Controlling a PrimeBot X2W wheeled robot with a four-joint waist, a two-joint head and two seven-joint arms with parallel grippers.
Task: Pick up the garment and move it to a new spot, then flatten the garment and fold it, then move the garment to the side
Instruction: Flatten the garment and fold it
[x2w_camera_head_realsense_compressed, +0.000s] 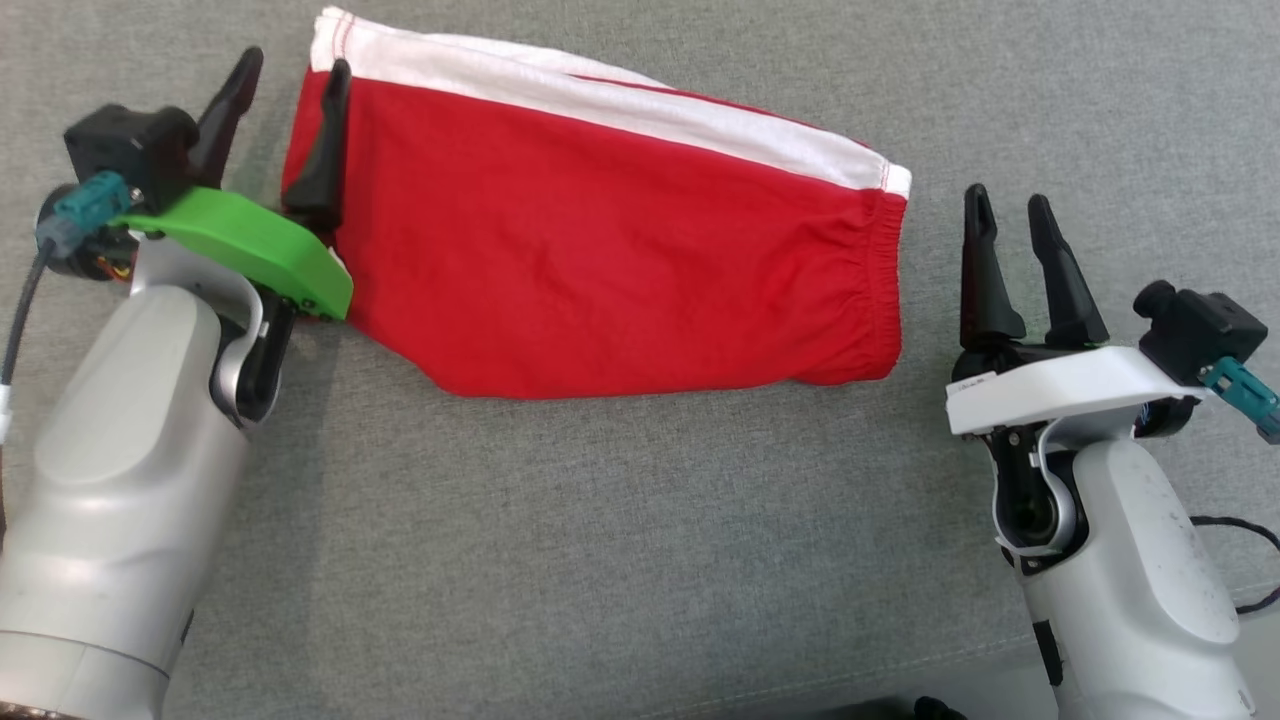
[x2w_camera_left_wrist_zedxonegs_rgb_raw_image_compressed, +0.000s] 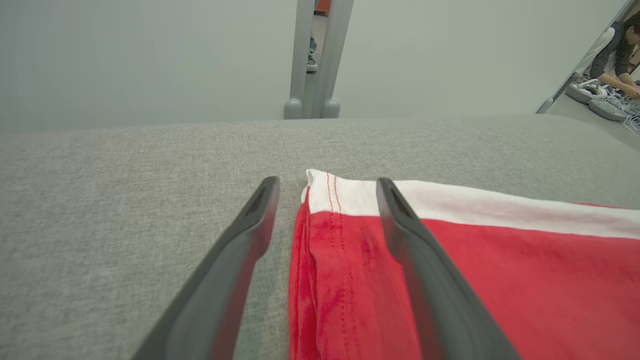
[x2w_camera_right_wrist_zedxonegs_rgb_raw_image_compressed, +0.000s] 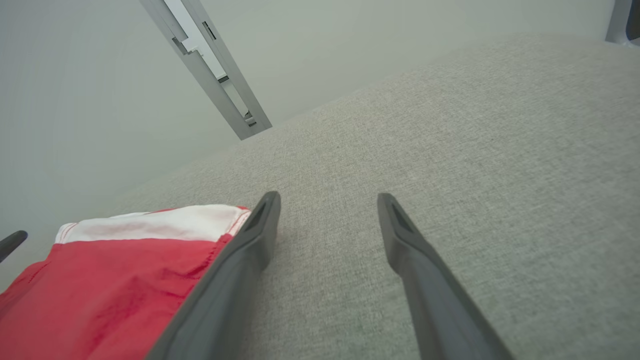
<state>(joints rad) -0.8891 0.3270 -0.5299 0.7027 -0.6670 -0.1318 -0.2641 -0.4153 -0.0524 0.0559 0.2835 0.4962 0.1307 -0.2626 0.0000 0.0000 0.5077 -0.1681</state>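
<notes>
Garment (x2w_camera_head_realsense_compressed: 620, 270) matt cloth, surface (x2w_camera_head_realsense_compressed: 600, 560) rough woven fabric & fingers (x2w_camera_left_wrist_zedxonegs_rgb_raw_image_compressed: 235, 260) smooth plastic.

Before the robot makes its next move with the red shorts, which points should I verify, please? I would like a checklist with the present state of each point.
1. The red shorts are folded and flat: ok. They lie smooth on the grey surface.
2. The left gripper is open: ok. Its jaws straddle the left edge of the shorts.
3. The left gripper is clear of the cloth: cannot tell. One finger lies over the red fabric, but contact is unclear.
4. The right gripper is open and empty: ok. It stands to the right of the shorts, apart from them.
5. There is a grip ready for moving the shorts aside: not ok. Neither gripper holds them.
</notes>
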